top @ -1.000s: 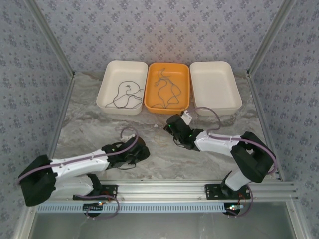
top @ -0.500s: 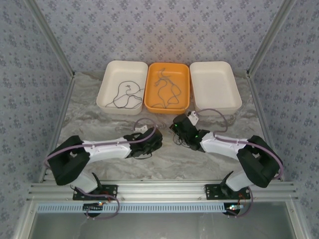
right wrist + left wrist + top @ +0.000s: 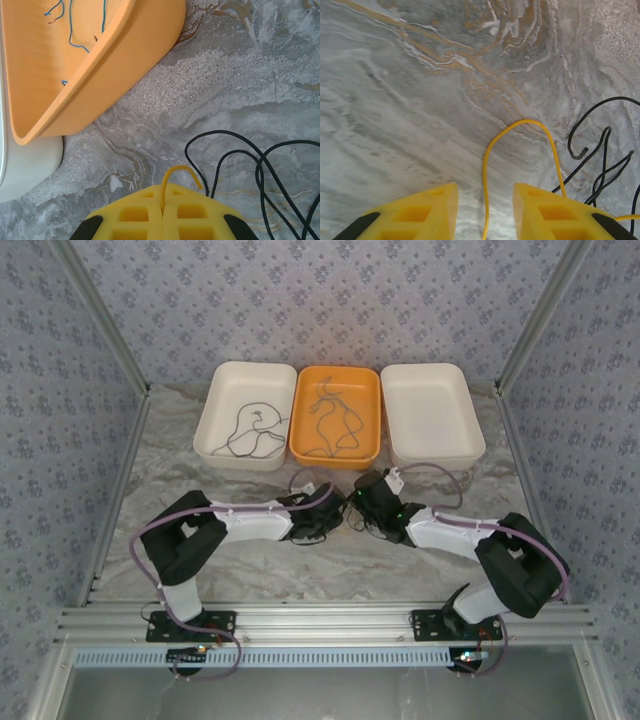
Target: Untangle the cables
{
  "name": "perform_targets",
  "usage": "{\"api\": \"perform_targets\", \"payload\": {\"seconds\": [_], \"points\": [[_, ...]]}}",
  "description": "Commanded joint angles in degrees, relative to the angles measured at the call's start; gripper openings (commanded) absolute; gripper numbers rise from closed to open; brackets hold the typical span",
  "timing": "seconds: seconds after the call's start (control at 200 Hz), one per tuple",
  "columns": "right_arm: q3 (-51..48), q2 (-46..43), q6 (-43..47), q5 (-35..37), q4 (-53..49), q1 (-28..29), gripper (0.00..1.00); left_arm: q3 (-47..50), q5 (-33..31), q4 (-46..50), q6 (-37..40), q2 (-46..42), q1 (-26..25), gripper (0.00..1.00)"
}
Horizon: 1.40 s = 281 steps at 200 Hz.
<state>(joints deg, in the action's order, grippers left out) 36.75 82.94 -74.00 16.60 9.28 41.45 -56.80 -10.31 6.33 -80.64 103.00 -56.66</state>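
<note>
Yellow is the strand in play. A thin yellow wire (image 3: 483,175) arches over the grey marble-patterned tabletop (image 3: 395,100), near the front wall of the shallow orange plastic tray (image 3: 130,70). A cluster of thin dark grey wires (image 3: 605,150) lies just beside it and may cross it low down.

The right gripper (image 3: 164,192) is clenched on the yellow wire, which pokes up from the seam between its pads. The left gripper (image 3: 485,195) straddles another leg of the same loop with its fingers apart, pinching nothing.

In my judgement, the left should centre that leg between its pads and close fully. Both arms should then draw apart slowly and low, so the dark wires slide off rather than drag along. Thin blue-green wires (image 3: 70,30) lie inside the orange tray.
</note>
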Motion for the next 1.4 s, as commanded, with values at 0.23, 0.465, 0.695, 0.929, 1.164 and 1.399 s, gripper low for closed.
{"api": "perform_targets", "payload": {"seconds": [0.23,0.465,0.695,0.929,1.164,1.399], "points": [[-3.1,-2.3,-2.3,-0.9,1.3,-1.8,0.0,-10.3,-1.8,13.9,-0.3,7.4,-2.2,0.18],[-3.7,-4.6,-1.6,-1.0,0.8,-2.7,0.0,-10.4,-2.2,13.5,-1.4,10.3,-3.7,0.14],[-3.4,-7.6,1.2,-0.5,0.0,-3.7,0.0,-9.3,-4.0,11.3,2.5,10.0,-4.8,0.0],[2.5,-14.5,14.0,-4.2,-1.5,-9.5,0.0,-1.5,-6.8,4.3,19.8,2.0,-8.5,0.0],[13.5,-13.6,24.4,-12.9,-3.3,-14.9,0.0,-0.2,-1.8,-0.1,39.4,-2.7,-11.4,0.0],[23.2,-9.9,30.5,-20.8,-5.2,-19.9,0.0,-3.6,-4.0,4.4,49.3,-4.0,-15.8,0.0]]}}
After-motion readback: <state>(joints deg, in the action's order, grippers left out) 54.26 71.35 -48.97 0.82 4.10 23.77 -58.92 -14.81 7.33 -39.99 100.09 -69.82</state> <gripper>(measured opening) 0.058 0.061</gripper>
